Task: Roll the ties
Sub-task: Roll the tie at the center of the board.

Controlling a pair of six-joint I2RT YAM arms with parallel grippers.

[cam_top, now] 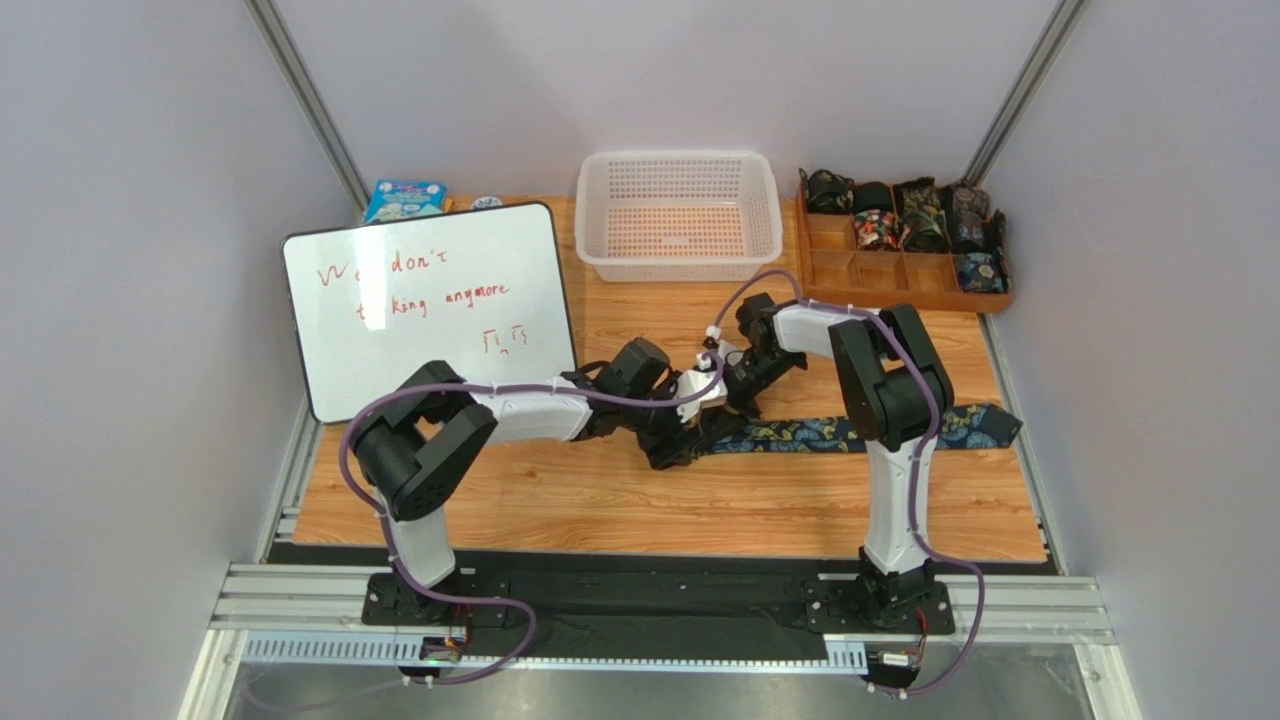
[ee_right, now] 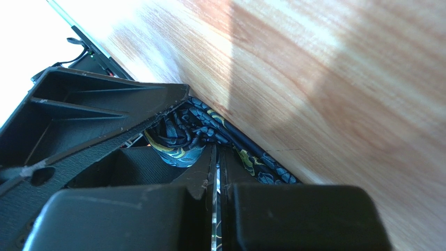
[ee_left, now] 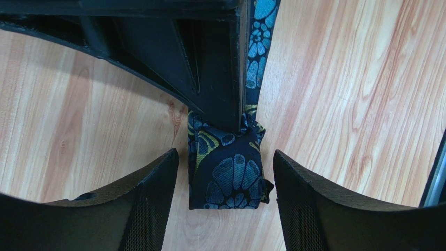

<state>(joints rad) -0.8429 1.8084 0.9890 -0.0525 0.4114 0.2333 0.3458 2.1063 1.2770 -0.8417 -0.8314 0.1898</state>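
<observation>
Bright even light; top view sharp; right wrist view overexposed upper left, close foreground soft.

Up top, high above and behind the arm bases [cam_top: 413, 597], looking down and forward over the whole bench [cam_top: 601, 503], bases along the bottom edge. On the left wrist, in tight, staring straight down between its own jaws at lower left and lower right onto the folded tie [ee_left: 230, 183] at centre. On the right wrist, even lower, skimming the wood at a slant, own jaws filling the bottom. Shared by all three: that tie end, mid-frame up top.
</observation>
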